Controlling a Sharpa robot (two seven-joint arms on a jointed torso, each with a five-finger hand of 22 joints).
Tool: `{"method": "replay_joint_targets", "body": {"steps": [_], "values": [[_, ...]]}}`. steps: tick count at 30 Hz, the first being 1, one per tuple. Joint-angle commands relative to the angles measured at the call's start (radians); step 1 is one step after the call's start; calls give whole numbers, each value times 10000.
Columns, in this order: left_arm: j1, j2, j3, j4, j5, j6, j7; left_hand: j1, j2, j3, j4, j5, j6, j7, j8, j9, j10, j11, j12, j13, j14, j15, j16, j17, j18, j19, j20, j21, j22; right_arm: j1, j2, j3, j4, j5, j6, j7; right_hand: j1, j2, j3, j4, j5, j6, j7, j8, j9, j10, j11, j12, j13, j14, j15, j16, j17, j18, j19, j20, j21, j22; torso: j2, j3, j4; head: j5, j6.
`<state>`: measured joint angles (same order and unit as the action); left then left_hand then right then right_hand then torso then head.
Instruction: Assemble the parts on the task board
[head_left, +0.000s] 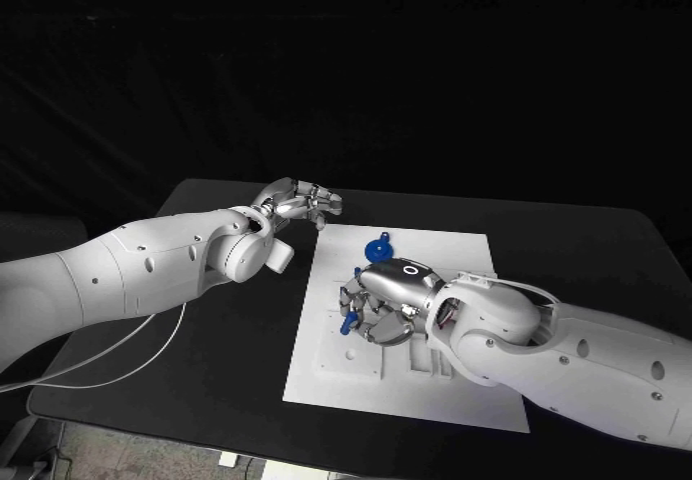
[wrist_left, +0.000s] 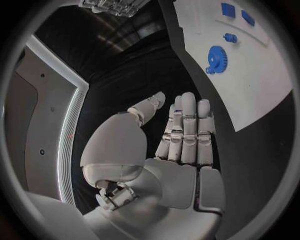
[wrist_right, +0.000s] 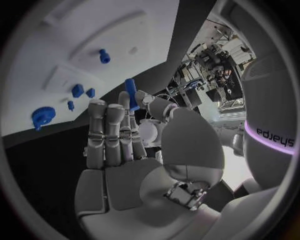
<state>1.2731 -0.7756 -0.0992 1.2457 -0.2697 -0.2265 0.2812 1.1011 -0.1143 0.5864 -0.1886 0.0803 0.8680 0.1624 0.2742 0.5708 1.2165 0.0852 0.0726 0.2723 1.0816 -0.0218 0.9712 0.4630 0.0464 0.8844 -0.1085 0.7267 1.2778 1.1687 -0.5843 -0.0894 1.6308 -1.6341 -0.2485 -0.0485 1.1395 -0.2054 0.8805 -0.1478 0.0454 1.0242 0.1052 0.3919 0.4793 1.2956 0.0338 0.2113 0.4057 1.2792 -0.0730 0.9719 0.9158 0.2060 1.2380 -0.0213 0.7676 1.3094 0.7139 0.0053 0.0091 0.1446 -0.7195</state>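
Pinching a blue peg (wrist_right: 130, 87) over the task board (head_left: 459, 250), the right hand (head_left: 378, 305); left hand (head_left: 296, 203) open, empty.

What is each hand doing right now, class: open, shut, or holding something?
Left hand: open, fingers partly bent, holding nothing.
Right hand: holding a blue part pinched at its fingertips.

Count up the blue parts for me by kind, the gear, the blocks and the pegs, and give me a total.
Gear: 1
Blocks: 2
Pegs: 3, namely the standing peg in the task board, the small peg lying near the gear, and the held peg pinched in the right hand
Total: 6 blue parts
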Motion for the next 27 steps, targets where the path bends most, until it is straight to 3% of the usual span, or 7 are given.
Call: {"method": "replay_joint_targets", "body": {"steps": [1, 14, 20, 27], "values": [[13, -10, 5, 38, -30, 71, 112, -23, -48, -9, 42, -38, -88, 8, 44, 16, 11, 79, 10, 17, 7, 62, -51, 17, 147, 28, -53, -38, 15, -156, 161, -18, -100, -461, 189, 84, 7, 93, 20, -70, 40, 64, -32, 16, 534, -39, -42, 54, 20, 1, -74, 23, 11, 558, -43, -27, 49, 196, 11, 13, 13, 73, -30], [14, -24, 5, 45, -30, 72, 105, -16, -57, -10, 40, -39, -90, 8, 49, 19, 11, 79, 12, 19, 6, 62, -55, 23, 148, 29, -53, -43, 21, -259, 301, -291, -196, -1016, 574, -61, -14, 108, 21, -141, 41, 63, -32, 7, 564, -56, -41, 59, 60, -2, -72, 16, 18, 558, -64, -24, 69, 194, 5, 24, -14, 172, -73], [14, -29, 5, 34, -30, 82, 103, -16, -58, -10, 41, -40, -91, 8, 50, 19, 11, 79, 12, 20, 6, 62, -56, 25, 147, 30, -52, -45, 23, -259, 248, -326, -165, -1148, 924, -120, -20, 110, 20, -161, 42, 70, -34, 8, 574, -54, -43, 64, 73, 0, -73, 18, 22, 558, -66, -23, 79, 195, 4, 34, -12, 174, -111], [14, -29, 5, 6, -30, 83, 100, -17, -60, -11, 44, -42, -93, 9, 52, 20, 10, 79, 12, 20, 7, 62, -57, 28, 147, 31, -52, -47, 26, -259, 182, -339, -149, -1294, 855, -246, -39, 129, 12, -208, 46, 83, -38, 5, 593, -49, -46, 74, 100, 6, -77, 24, 33, 558, -71, -18, 103, 199, 6, 36, -14, 182, -113]]}}
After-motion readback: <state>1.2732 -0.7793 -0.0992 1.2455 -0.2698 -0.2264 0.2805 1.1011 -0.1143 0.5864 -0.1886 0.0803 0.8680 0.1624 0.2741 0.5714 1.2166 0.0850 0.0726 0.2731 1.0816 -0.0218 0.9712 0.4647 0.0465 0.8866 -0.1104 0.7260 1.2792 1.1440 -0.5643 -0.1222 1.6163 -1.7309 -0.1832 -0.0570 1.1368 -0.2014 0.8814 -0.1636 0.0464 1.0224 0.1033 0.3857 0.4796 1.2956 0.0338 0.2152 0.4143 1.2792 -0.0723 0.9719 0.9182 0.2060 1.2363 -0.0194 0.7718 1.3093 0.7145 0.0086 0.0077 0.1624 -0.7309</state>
